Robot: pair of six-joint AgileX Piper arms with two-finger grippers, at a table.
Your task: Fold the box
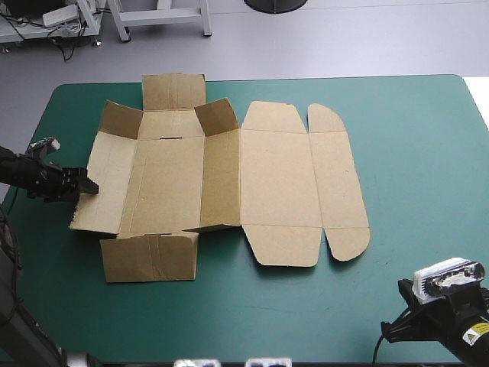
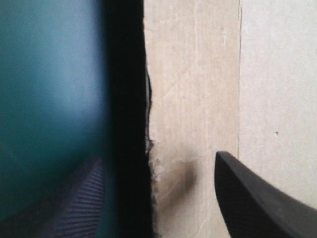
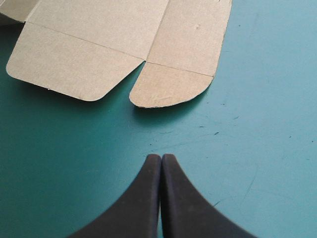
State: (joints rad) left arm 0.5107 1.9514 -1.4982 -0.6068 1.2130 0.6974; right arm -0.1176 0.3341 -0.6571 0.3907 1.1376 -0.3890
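Note:
The brown box (image 1: 164,183) lies open at the table's middle left. Its far corner flaps stand up, its left wall (image 1: 103,180) is slightly lifted, and the lid (image 1: 279,183) lies flat to the right. My left gripper (image 1: 88,186) is at the left wall's outer edge. In the left wrist view the gripper (image 2: 157,158) is open, the board's edge (image 2: 198,74) running between the fingers. My right gripper (image 1: 390,331) rests near the table's front right corner, shut (image 3: 161,157) and holding nothing. The lid's rounded flaps (image 3: 168,89) lie ahead of it.
Bare teal-green cover (image 1: 412,153) stretches to the right of the lid and along the front edge. One end flap (image 1: 149,256) lies flat toward the front and another (image 1: 174,90) toward the far edge. The table's left edge is close behind the left gripper.

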